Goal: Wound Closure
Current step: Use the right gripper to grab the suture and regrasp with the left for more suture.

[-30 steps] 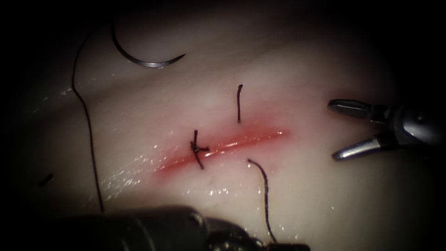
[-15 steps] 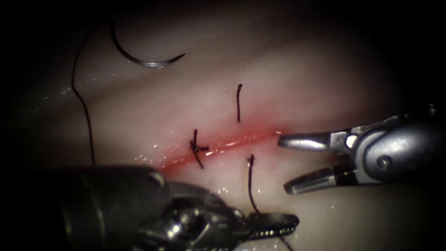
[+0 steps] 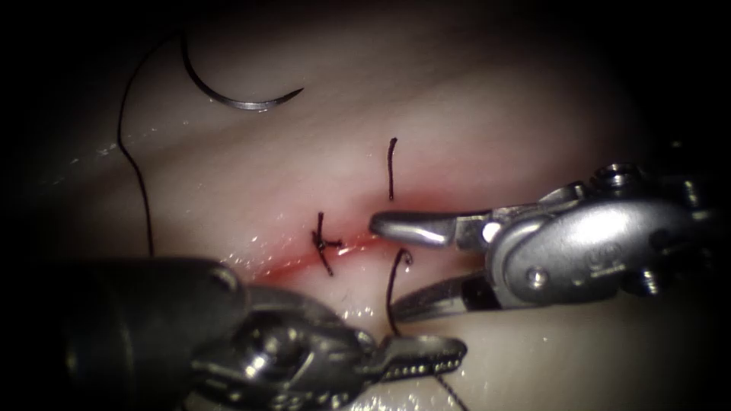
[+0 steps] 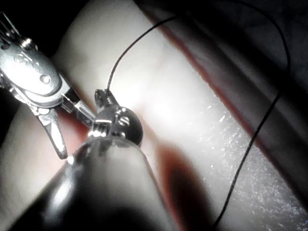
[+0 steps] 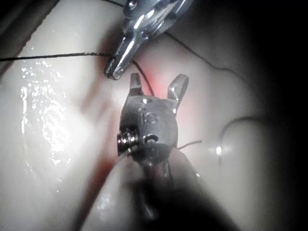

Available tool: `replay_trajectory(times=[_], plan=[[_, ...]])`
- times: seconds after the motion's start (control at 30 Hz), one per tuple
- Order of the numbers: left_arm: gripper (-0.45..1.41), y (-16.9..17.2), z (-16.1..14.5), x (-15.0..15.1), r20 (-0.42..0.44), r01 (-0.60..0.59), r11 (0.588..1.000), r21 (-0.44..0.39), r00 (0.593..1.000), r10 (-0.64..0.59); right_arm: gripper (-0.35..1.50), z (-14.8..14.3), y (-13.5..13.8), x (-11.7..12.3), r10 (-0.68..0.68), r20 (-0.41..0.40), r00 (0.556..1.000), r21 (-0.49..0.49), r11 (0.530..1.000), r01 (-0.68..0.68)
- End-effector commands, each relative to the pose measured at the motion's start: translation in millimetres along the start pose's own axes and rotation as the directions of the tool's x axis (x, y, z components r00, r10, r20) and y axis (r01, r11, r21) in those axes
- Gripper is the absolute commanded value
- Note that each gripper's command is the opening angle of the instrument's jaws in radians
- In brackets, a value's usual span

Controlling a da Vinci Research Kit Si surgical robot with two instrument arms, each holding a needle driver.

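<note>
The curved needle [image 3: 236,95] lies free on the tissue [image 3: 495,114], up and to the left of the cut [image 3: 301,262], held by neither tool. Its thread [image 3: 133,167] trails down the left side. A knotted stitch [image 3: 324,243] crosses the cut. A short thread end [image 3: 391,167] stands above the cut. Below the cut a second strand [image 3: 392,285] rises from the tissue, and my left tool [image 3: 455,355] is shut on it [image 4: 103,96]. My right tool [image 3: 383,266] is open, one jaw on each side of that strand [image 5: 156,84].
Red fluid [image 3: 358,242] lines the cut. The left tool's dark shaft [image 3: 137,327] covers the lower left of the tissue. The right tool's wrist [image 3: 586,251] lies over the cut's right end. Thread [image 4: 260,125] runs across the tissue.
The left tool came up from the lower edge holding the lower strand. The right tool moved left across the cut's right end, jaws open, until they straddle that strand. The needle stayed put.
</note>
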Motion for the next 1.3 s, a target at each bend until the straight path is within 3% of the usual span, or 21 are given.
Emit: replay_trajectory(times=[0.03,0.17,0.23,0.27,0.3,0.33,0.43,0.57,0.7,0.73,0.77,0.9,1.03,1.1,1.23,1.3], plan=[[-0.45,0.2,0.7,-0.2,-0.001,0.0,1.0,0.0,1.0,0.0,1.21,0.8,0.1,-0.4,-0.002,-0.001,1.0,0.001,1.0,0.002],[-0.45,0.2,0.7,-0.3,0.005,0.002,1.0,0.0,1.0,-0.002,1.16,1.0,-0.1,-0.6,-0.006,-0.007,1.0,0.007,1.0,0.006],[-0.45,0.1,0.8,-0.3,0.006,0.002,1.0,0.001,1.0,-0.002,0.94,1.3,-0.5,-0.5,-0.01,-0.016,1.0,0.012,1.0,0.01],[-0.45,0.1,0.9,-0.3,0.008,0.003,1.0,0.001,1.0,-0.003,0.56,1.4,-0.7,-0.4,-0.013,-0.032,0.999,0.028,1.0,0.014],[-0.45,0.1,0.9,-0.3,0.008,0.003,1.0,0.001,1.0,-0.003,-0.13,1.5,-1.0,-0.3,-0.017,-0.056,0.998,0.056,0.998,0.02],[-0.45,0.1,1.0,-0.3,0.009,0.003,1.0,0.001,1.0,-0.003,-0.35,1.7,-1.1,-0.2,-0.02,-0.061,0.998,0.072,0.997,0.024],[-0.45,0.1,1.0,-0.3,0.01,0.004,1.0,0.002,1.0,-0.004,-0.27,2.3,-1.6,0.1,-0.03,-0.092,0.995,0.096,0.995,0.039],[-0.45,0.1,1.0,-0.3,0.01,0.004,1.0,0.001,1.0,-0.004,-0.35,2.4,-1.8,0.0,-0.045,-0.11,0.993,0.15,0.987,0.061],[-0.45,0.1,0.9,-0.3,0.011,0.004,1.0,0.001,1.0,-0.004,-0.35,2.0,-1.3,-0.5,-0.059,-0.058,0.997,0.173,0.983,0.068],[0.02,0.1,0.9,-0.3,0.012,0.005,1.0,0.004,1.0,-0.005,-0.35,1.7,-1.0,-0.8,-0.049,-0.041,0.998,0.166,0.985,0.056],[0.02,0.1,0.9,-0.3,0.012,0.005,1.0,0.004,1.0,-0.005,-0.35,1.7,-1.0,-0.8,-0.049,-0.041,0.998,0.166,0.985,0.056],[0.81,0.2,0.9,0.1,0.015,0.016,0.998,0.055,1.0,-0.017,-0.35,0.8,-0.5,-1.8,-0.024,-0.004,1.0,0.146,0.989,0.024],[1.28,0.1,1.1,0.7,0.024,0.04,0.986,0.162,0.999,-0.045,-0.35,-0.1,0.2,-3.0,0.01,0.026,1.0,0.119,0.993,-0.014],[1.4,-0.2,1.3,1.1,0.056,0.001,0.98,0.199,0.998,-0.013,-0.35,-0.5,0.6,-3.6,0.017,0.032,0.999,0.109,0.994,-0.021],[1.4,0.1,1.7,1.9,0.109,-0.012,0.977,0.212,0.994,-0.011,-0.35,-1.3,1.3,-4.6,0.045,0.026,0.999,0.089,0.995,-0.047],[1.3,0.2,1.8,1.8,0.127,-0.012,0.977,0.212,0.992,-0.016,-0.35,-1.6,1.8,-5.1,0.065,0.018,0.998,0.075,0.995,-0.067]])
